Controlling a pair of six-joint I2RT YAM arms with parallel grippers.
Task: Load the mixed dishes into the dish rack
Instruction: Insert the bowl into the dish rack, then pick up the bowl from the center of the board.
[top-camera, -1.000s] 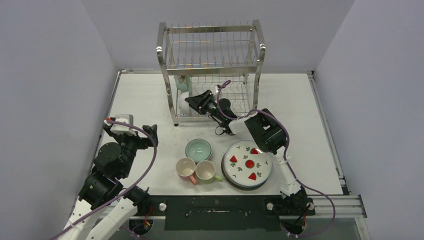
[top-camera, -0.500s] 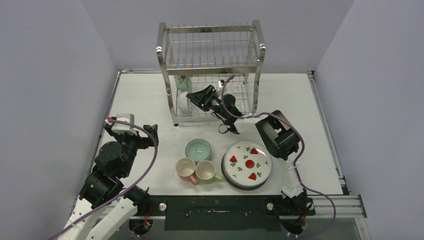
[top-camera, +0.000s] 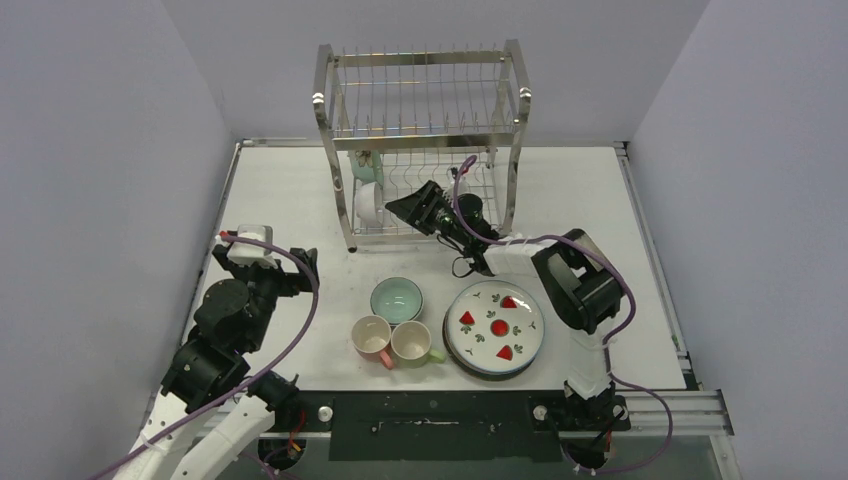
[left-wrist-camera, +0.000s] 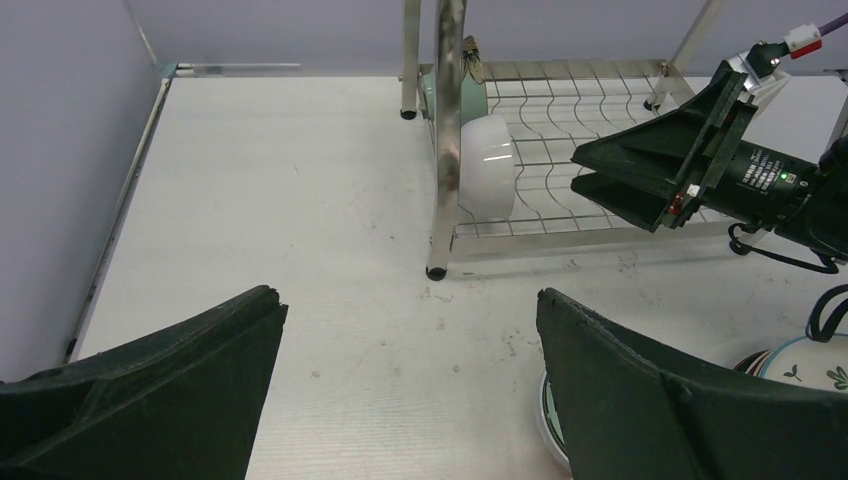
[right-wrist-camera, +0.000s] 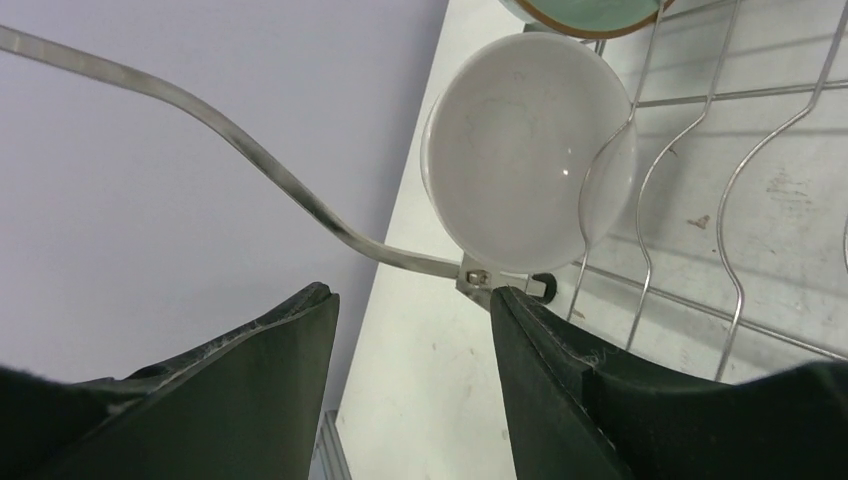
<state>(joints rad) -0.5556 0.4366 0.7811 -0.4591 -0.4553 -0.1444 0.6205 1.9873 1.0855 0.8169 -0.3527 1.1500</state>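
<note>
The dish rack (top-camera: 420, 95) stands at the back of the table. On its lower tier a white bowl (top-camera: 367, 203) (right-wrist-camera: 525, 135) (left-wrist-camera: 487, 165) rests on edge, with a mint-green bowl (top-camera: 362, 166) (right-wrist-camera: 590, 8) behind it. My right gripper (top-camera: 402, 207) (right-wrist-camera: 410, 295) (left-wrist-camera: 578, 170) sits just right of the white bowl, open, apart from it and holding nothing. On the table lie another mint bowl (top-camera: 396, 298), a pink mug (top-camera: 372, 338), a green mug (top-camera: 412, 342) and a strawberry plate (top-camera: 495, 327). My left gripper (top-camera: 303, 268) (left-wrist-camera: 407, 300) hovers wide open over bare table at the left.
The rack's front-left leg (left-wrist-camera: 437, 215) stands between my left gripper and the white bowl. Its upper tier (top-camera: 425, 125) hangs over my right gripper. Low walls enclose the table on the left, right and back.
My right gripper's jaws have widened off the white bowl and it has drawn back a little to the right, its elbow swinging right. The bowl stays in the rack. The left arm barely moved.
</note>
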